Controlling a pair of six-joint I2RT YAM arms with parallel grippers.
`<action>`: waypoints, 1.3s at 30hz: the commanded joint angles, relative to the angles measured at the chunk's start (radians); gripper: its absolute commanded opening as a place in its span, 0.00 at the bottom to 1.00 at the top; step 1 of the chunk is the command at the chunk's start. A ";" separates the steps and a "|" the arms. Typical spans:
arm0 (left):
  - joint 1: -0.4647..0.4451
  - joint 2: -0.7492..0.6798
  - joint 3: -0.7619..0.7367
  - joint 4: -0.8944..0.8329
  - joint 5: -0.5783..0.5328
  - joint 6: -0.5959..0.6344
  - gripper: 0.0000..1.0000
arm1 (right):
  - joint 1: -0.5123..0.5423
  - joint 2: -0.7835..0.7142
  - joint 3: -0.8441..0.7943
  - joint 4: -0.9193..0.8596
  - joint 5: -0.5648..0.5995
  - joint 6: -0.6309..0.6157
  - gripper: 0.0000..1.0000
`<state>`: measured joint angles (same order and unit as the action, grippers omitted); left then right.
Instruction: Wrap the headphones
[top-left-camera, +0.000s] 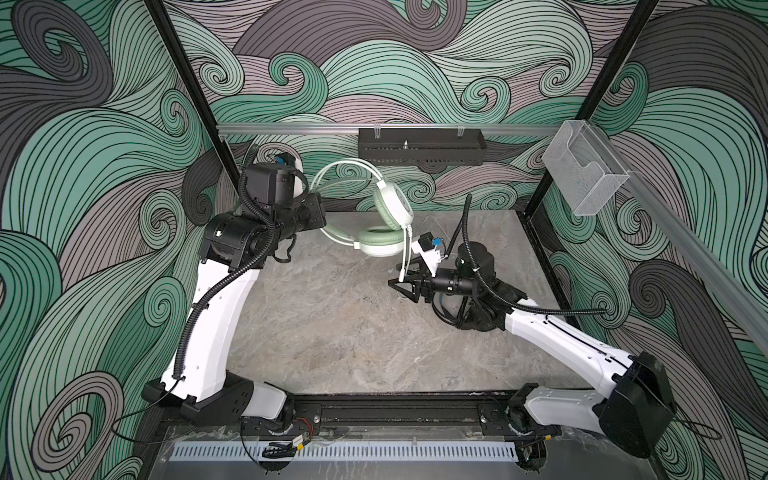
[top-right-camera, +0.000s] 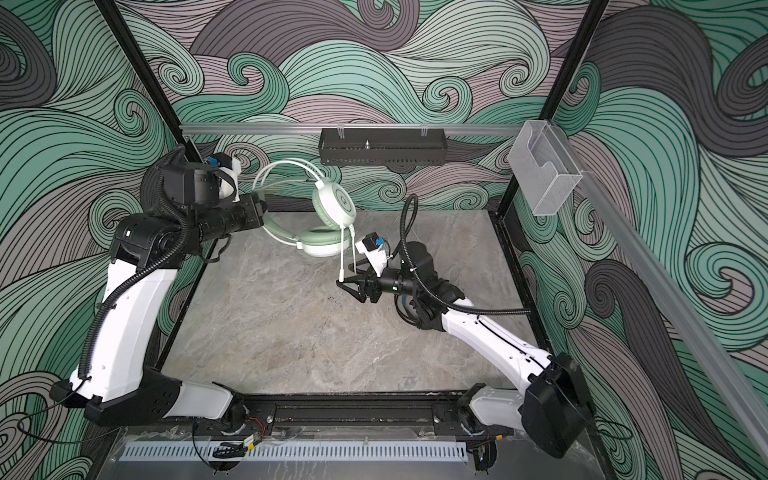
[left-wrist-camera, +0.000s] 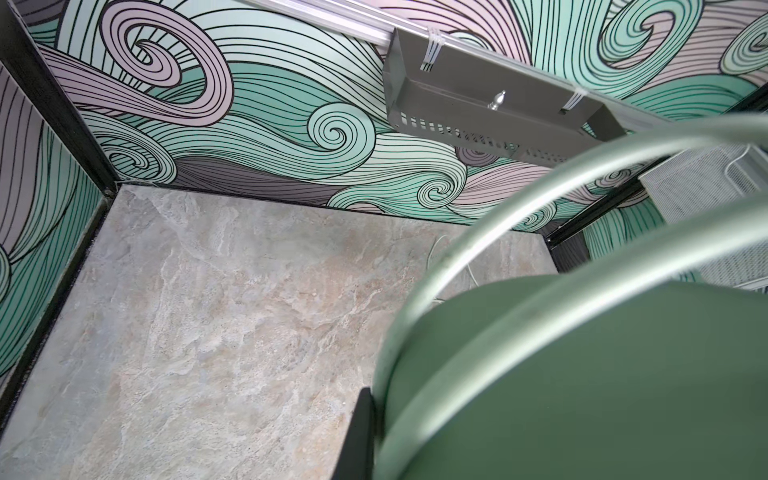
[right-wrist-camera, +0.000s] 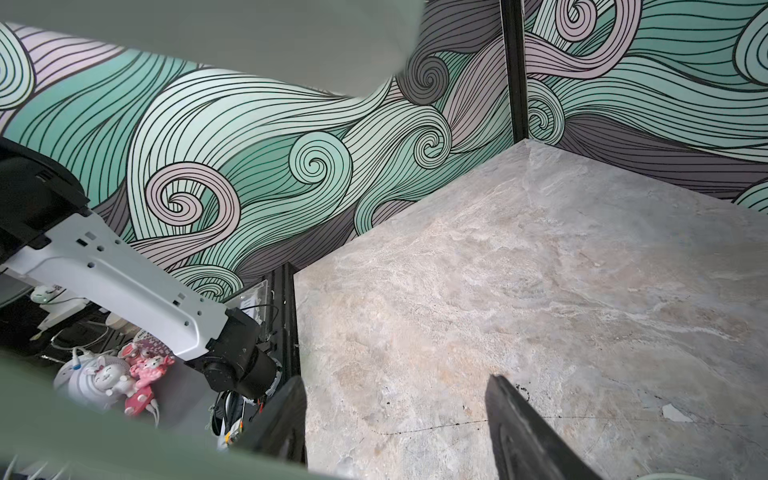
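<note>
One headset (top-left-camera: 388, 203) (top-right-camera: 334, 203), mint-green and white, is recorded at about 12 o'clock over the table (top-left-camera: 332, 324). Its lower ear cup hangs clear of the table.

Hidden or unclear:
- The left claw (left-wrist-camera: 374, 432) is covered by its own wrist in both top views. In the left wrist view only one black finger is seen, cut off at the frame edge. The claw is clamped tight on the headband.
- Blurred grey-green shapes crowd the right wrist view's edges and cannot be identified.

The right claw (top-left-camera: 400, 291) (top-right-camera: 351, 291) (right-wrist-camera: 397, 380) is noted near the table's centre with its jaws parted and bare table seen between them. The white cable (top-left-camera: 402, 266) (top-right-camera: 341, 257) hangs from the headset, its end just beside one finger; contact cannot be told.

Containers:
- A black tray (top-left-camera: 419, 156) is fixed to the rail at 12 o'clock, with a small silver pin (top-left-camera: 403, 144) in it.
- A white-grey mesh box (top-left-camera: 586, 174) is fixed at 2 o'clock; its contents cannot be made out.
</note>
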<state>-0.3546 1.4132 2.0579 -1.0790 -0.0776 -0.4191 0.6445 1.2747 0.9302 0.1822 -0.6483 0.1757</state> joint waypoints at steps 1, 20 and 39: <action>0.004 -0.030 0.052 0.080 0.045 -0.084 0.00 | -0.018 0.024 -0.028 0.083 -0.006 0.025 0.66; 0.128 -0.083 0.010 0.127 0.109 -0.234 0.00 | -0.070 0.091 -0.040 0.086 -0.006 -0.005 0.21; 0.253 -0.169 -0.265 0.299 0.072 -0.388 0.00 | 0.165 -0.065 0.161 -0.525 0.460 -0.340 0.00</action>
<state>-0.1116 1.2823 1.7882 -0.9115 -0.0078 -0.7166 0.7841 1.2053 1.0771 -0.2020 -0.3656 -0.1062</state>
